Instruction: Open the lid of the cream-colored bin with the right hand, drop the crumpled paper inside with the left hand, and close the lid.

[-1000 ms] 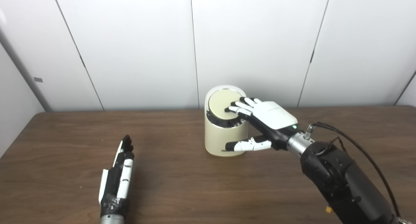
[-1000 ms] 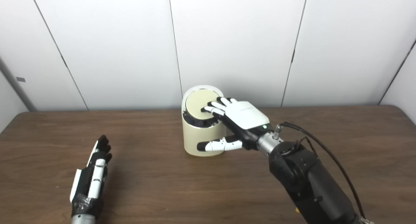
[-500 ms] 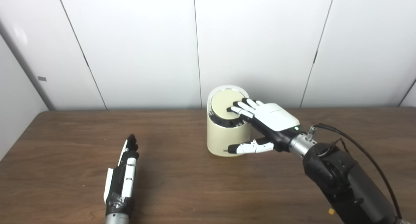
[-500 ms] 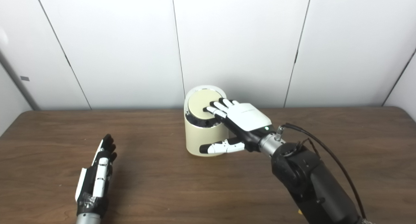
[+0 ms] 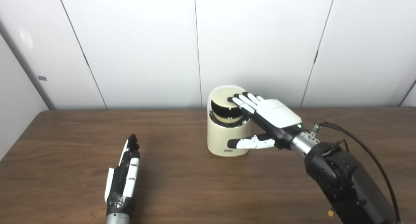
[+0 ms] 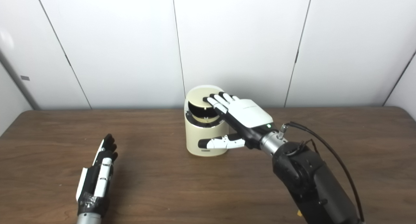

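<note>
The cream-colored bin (image 5: 221, 139) stands at the back middle of the table. Its round lid (image 5: 222, 94) is tilted up, with a dark gap under it. My right hand (image 5: 269, 115) is open, palm down, its straight fingers (image 5: 242, 102) touching the lid's right edge. Its thumb (image 5: 250, 142) lies across the bin's front wall. Edge-on at the front left of the table rests my left hand (image 5: 125, 175), fingers straight and holding nothing. No crumpled paper shows in either view.
The brown wooden table (image 5: 182, 185) runs back to a white panelled wall (image 5: 146, 48) right behind the bin. A black cable (image 5: 364, 149) loops off my right forearm.
The lid, flat and shut before, has sprung up and now shows a dark gap. My right hand and thumb rose slightly with it. The left hand stayed put; the camera shifted a little early on.
</note>
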Robot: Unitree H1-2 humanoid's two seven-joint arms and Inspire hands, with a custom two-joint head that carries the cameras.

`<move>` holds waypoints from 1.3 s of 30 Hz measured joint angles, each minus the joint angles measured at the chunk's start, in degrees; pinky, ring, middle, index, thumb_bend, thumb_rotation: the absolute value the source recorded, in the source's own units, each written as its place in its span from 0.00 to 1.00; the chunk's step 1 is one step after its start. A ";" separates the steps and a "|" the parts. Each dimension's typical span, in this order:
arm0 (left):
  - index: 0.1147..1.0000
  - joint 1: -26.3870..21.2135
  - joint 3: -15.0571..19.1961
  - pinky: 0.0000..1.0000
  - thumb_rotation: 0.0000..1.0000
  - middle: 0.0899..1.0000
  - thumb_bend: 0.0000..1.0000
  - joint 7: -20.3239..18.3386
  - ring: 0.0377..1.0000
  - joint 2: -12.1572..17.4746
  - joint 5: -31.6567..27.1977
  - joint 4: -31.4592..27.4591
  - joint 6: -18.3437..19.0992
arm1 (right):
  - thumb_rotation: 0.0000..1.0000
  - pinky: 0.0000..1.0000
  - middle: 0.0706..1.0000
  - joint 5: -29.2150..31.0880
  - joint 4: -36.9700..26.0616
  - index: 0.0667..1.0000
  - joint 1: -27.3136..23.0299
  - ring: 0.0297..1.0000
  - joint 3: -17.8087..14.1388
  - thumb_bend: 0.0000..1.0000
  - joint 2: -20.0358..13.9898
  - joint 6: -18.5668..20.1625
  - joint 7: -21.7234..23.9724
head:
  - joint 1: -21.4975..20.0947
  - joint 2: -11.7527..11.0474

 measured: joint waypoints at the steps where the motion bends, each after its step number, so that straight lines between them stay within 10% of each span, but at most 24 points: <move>1: 1.00 0.00 -0.02 1.00 0.78 1.00 0.39 -0.07 1.00 0.01 -0.03 0.00 0.00 | 1.00 1.00 1.00 0.00 0.00 1.00 0.00 1.00 -0.02 0.67 0.07 0.02 0.01 | 0.00 0.00; 39: 1.00 0.10 -0.12 1.00 0.90 1.00 0.36 0.41 1.00 -0.73 0.28 -0.39 0.60 | 1.00 1.00 0.95 -10.88 -0.42 0.89 -0.99 1.00 3.85 0.71 -2.34 -3.11 3.98 | 0.26 1.49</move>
